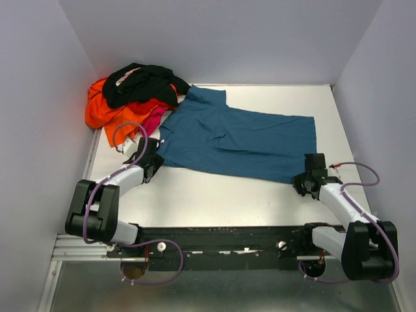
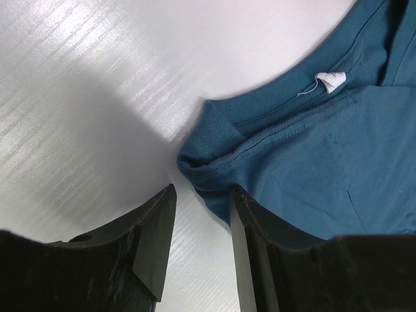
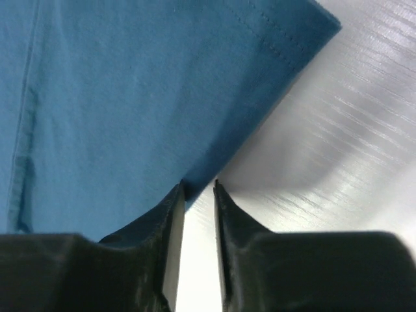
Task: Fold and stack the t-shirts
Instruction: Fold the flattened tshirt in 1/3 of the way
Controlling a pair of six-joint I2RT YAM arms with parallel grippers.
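Note:
The teal-blue t-shirt (image 1: 240,140) lies spread flat across the middle of the white table (image 1: 214,198), collar to the left and hem to the right. My left gripper (image 1: 151,160) is low at the collar end. In the left wrist view it (image 2: 201,188) is open, with the shirt's corner at the collar end reaching in between the jaws. My right gripper (image 1: 305,179) is at the near hem corner. In the right wrist view it (image 3: 199,183) stands narrowly open, with the shirt's edge (image 3: 117,97) touching the left fingertip and lying between the jaws.
A loose pile sits in the back left corner: the black t-shirt (image 1: 143,83) on top, the orange one (image 1: 107,112) under it and the magenta-pink one (image 1: 153,121) poking out beside the teal shirt. Grey walls close in the table on three sides.

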